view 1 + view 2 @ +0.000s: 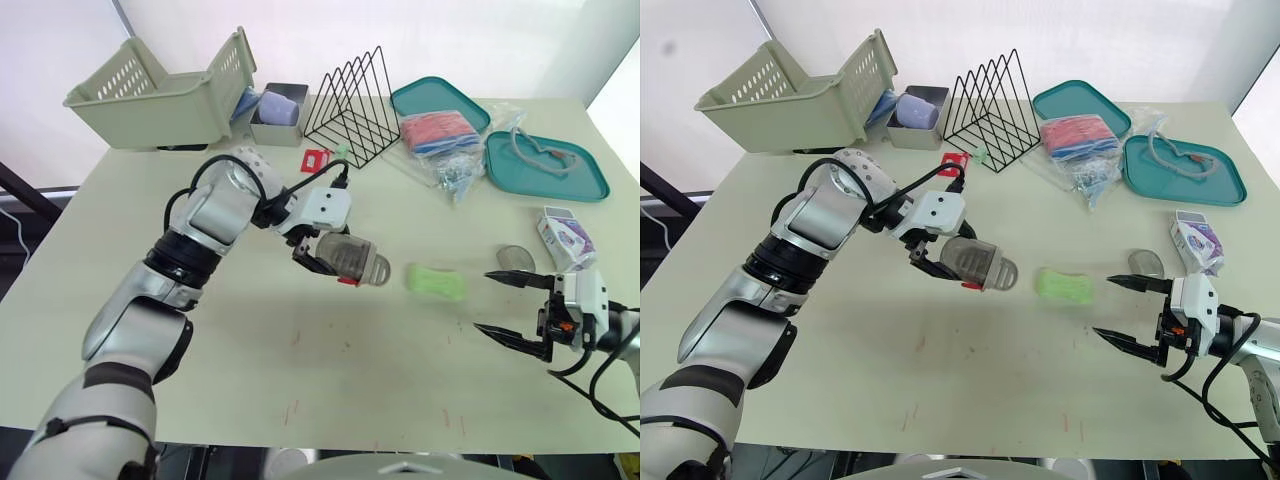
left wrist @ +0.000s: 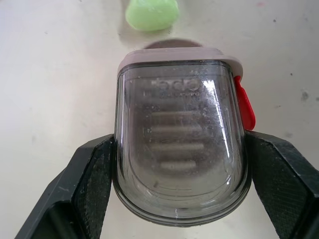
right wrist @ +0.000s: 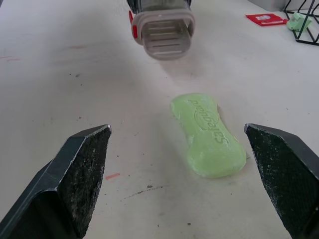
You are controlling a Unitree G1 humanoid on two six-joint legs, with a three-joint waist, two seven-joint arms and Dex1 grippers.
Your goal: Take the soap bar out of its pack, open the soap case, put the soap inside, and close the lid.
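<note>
Status: step one looks done, the rest is open.

- **Right gripper:** nearest us, our right gripper (image 1: 482,300) sits just short of the soap (image 1: 437,282). Its jaws are wide apart and hold nothing.
- **Soap:** it lies bare and flat on the table (image 1: 300,370), already out of its pack (image 1: 565,240). The pack lies to the soap's right, well apart from it.
- **Case:** it is just to the soap's left and appears lifted off the table. Our left gripper (image 1: 330,258) is clamped across the sides of the case (image 1: 358,260), with one end pointing at the soap.
- **Lid:** in the right wrist view that end looks closed, with ribs showing through the clear shell, so we judge the case still shut. A small grey piece (image 1: 515,258) to the soap's right is something we can't identify.
- **Left to do:** open the case, grab the soap, get it into the case, close the lid.
- **Beyond the soap:** wire rack (image 1: 352,95), teal trays (image 1: 590,175) and basket (image 1: 150,110), none involved.
</note>
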